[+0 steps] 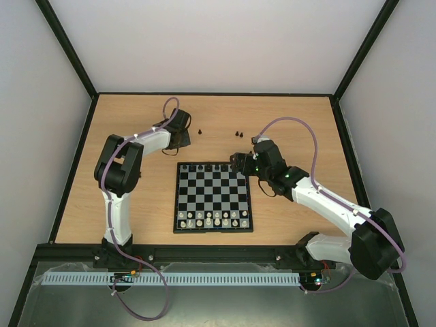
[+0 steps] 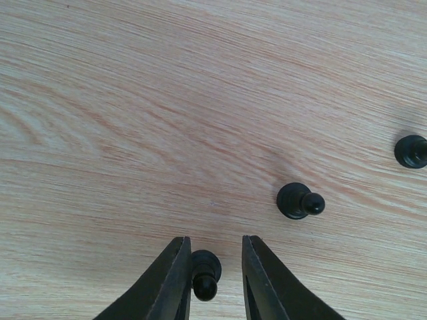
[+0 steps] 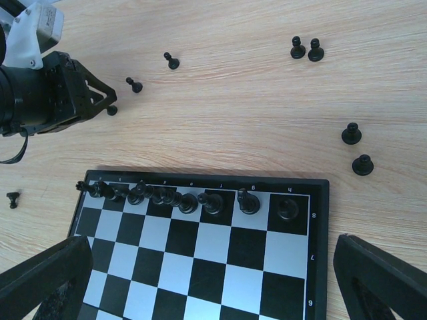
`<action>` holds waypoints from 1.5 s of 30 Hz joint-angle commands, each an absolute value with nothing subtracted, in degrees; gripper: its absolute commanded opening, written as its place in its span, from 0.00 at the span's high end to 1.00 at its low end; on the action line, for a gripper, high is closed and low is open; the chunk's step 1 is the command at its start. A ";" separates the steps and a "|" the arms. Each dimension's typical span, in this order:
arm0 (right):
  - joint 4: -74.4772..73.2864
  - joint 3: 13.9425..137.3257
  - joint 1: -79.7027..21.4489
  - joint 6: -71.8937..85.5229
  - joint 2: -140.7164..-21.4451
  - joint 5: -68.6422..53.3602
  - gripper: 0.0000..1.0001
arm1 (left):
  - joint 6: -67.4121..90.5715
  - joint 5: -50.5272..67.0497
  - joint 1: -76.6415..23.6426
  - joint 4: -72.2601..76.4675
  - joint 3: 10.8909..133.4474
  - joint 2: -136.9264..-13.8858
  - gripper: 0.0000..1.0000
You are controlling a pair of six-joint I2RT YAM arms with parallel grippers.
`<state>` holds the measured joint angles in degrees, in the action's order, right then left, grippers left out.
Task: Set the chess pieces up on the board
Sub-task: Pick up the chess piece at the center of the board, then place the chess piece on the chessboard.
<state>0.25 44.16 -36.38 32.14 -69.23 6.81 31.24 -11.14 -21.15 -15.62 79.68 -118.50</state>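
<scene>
The board [image 1: 212,194] sits mid-worktop [image 1: 82,204], a bit closer to the near edge. White pieces [image 1: 212,218] are lined up along its near side, and the black back-row pieces [image 3: 187,200] already stand along its far side.

The right fingers [image 3: 47,280] hang over the board's far right corner, spread really wide with nothing between them.

Past the board's far edge, the loose black pawns [image 3: 297,47] are scattered on bare wood. Two stand close together out toward the worktop's far edge, and two more are just off the board's far right corner. A couple are over to the left, and one stray [image 3: 13,199] sits beside the board's far left corner.

The left fingers [image 2: 167,287] are down low over the wood, out beyond the board's far left corner. They're narrowed to a slim gap with one small pawn [image 2: 205,273] standing between them. It looks right up against one finger, with a sliver of space to the other, so there's no real pinch on it as far as I can see.
</scene>
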 commanded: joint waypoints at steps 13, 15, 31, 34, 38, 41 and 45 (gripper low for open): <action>-0.57 44.12 -36.30 31.47 -69.86 6.61 0.01 | 30.85 -10.81 -20.66 -15.73 80.46 -119.77 0.89; -0.53 44.13 -36.25 31.49 -69.84 6.59 0.01 | 30.88 -10.85 -20.68 -15.73 80.03 -119.45 0.94; -0.55 43.99 -36.30 31.63 -68.91 5.99 0.01 | 30.01 -14.59 -21.36 -19.57 70.48 -102.22 0.95; -0.53 43.97 -36.25 31.64 -68.61 5.76 0.01 | 30.31 -15.33 -22.71 -20.84 66.57 -97.43 0.94; -0.60 43.89 -36.29 31.73 -68.00 5.58 0.01 | 31.57 -15.91 -25.77 -22.34 61.37 -90.58 0.93; -0.62 43.86 -36.25 31.81 -67.68 5.37 0.01 | 32.98 -15.98 -27.93 -23.18 57.05 -85.62 0.92; -0.68 43.83 -36.30 31.84 -67.41 5.25 0.01 | 35.18 -15.95 -31.43 -24.00 51.84 -80.71 0.91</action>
